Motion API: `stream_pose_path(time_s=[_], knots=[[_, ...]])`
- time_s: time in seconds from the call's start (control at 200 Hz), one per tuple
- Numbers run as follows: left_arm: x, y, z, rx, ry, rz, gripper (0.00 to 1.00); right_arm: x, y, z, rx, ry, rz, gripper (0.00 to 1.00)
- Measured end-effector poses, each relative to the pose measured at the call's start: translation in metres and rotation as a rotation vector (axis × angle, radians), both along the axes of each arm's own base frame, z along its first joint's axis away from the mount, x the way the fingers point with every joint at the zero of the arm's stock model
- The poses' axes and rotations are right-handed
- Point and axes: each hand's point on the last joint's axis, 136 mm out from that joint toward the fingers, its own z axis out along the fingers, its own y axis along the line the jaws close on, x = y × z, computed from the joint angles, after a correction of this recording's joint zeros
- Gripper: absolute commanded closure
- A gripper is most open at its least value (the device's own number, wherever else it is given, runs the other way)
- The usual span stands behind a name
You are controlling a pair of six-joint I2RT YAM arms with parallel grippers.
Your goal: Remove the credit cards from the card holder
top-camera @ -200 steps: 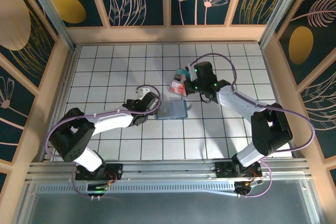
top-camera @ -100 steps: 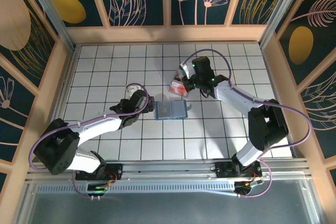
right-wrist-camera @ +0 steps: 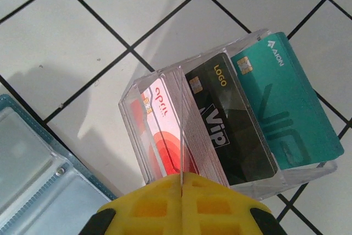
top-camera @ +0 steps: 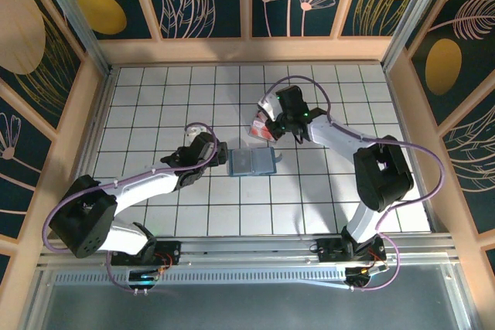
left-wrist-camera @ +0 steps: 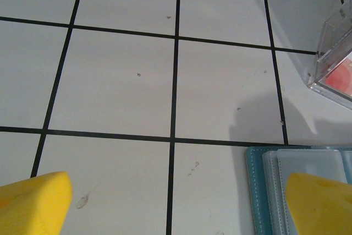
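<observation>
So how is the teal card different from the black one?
The teal card says AION; the black card says LOGO VIP. The teal card is at the row's end; the black card sits between it and a pink-red card. Both have chips and lean in the clear box.

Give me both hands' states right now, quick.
Left hand: open, holding nothing.
Right hand: closed, apparently pinching a credit card seen edge-on at the clear box.
</observation>
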Motion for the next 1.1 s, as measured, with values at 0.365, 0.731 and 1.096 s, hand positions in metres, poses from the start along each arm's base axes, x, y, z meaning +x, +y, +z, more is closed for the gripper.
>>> stream_pose_path(time_s=[0.365,0.731,1.096], knots=[[0.001,0.001,0.000,-0.001,0.000,0.005,0.01,0.004,0.007,-0.012,-0.035,0.048,0.046,1.00],[0.001,0.002,0.000,-0.006,0.001,0.013,0.01,0.001,0.012,-0.028,-0.069,0.128,0.102,1.00],[0.001,0.002,-0.001,-0.006,0.005,0.011,0.01,0.003,0.012,-0.035,-0.078,0.174,0.108,0.87]])
